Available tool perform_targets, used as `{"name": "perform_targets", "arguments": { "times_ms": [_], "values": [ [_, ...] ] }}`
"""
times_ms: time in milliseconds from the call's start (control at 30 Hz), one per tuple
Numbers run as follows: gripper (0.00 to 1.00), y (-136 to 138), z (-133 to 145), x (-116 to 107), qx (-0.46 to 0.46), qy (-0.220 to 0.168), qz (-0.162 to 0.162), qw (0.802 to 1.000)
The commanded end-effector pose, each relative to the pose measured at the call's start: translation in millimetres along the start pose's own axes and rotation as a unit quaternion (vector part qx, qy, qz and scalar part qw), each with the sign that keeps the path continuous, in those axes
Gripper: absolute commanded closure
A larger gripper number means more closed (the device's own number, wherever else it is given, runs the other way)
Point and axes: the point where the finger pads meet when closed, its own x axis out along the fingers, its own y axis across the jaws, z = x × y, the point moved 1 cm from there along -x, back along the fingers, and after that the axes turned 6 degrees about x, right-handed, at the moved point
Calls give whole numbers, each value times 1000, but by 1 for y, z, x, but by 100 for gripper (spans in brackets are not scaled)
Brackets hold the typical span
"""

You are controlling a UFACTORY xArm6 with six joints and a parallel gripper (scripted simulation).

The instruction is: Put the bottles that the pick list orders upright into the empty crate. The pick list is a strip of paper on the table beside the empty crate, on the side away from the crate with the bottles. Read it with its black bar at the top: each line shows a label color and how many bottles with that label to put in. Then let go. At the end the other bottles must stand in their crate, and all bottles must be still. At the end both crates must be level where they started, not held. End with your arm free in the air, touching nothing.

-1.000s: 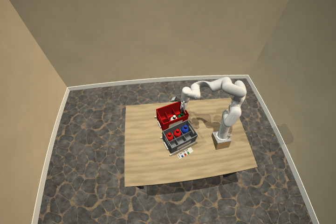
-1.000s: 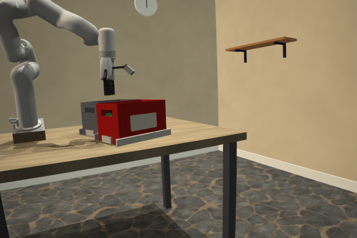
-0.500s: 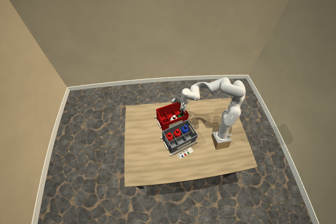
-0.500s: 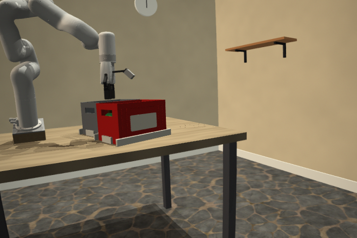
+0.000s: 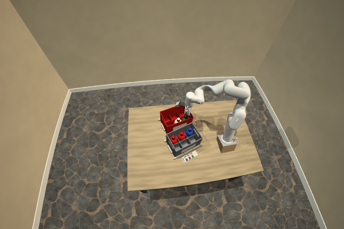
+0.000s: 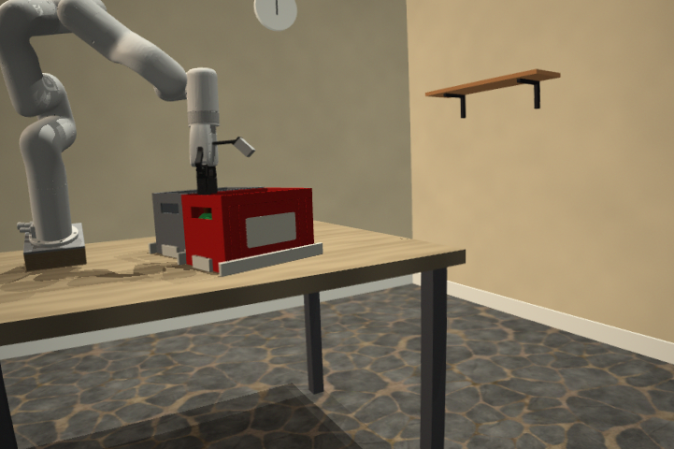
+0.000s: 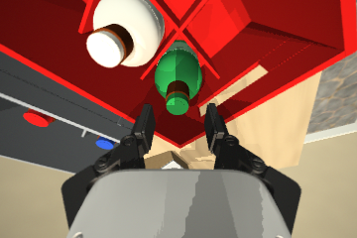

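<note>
Now comes the green bottle — the pincer is spread, low over the red crate at mid-frame up top; next, it should sink around the neck and squeeze.

A wood-topped table is occupied by two adjacent crates, a paper strip and an arm's base.
The red crate is taken as the landmark; it is set level on the pale, streaked top. Just beside one long side, the gray crate is placed, also level. Beyond the gray crate, on the side away from the red crate, the pick list is laid flat; it is marked with blue, red and green patches. Low pale strips are seen at the feet of both crates. Well apart from the red crate, past its handle end, the arm's boxy base is stood on the wood.
</note>
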Motion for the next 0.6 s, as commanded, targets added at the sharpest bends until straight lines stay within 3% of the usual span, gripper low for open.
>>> {"name": "perform_targets", "arguments": {
  "times_ms": [0, 567],
  "values": [
    [35, 0, -2, 3, 0, 2, -1, 1000],
    [35, 0, -2, 23, 0, 2, 0, 1000]
  ]
}}
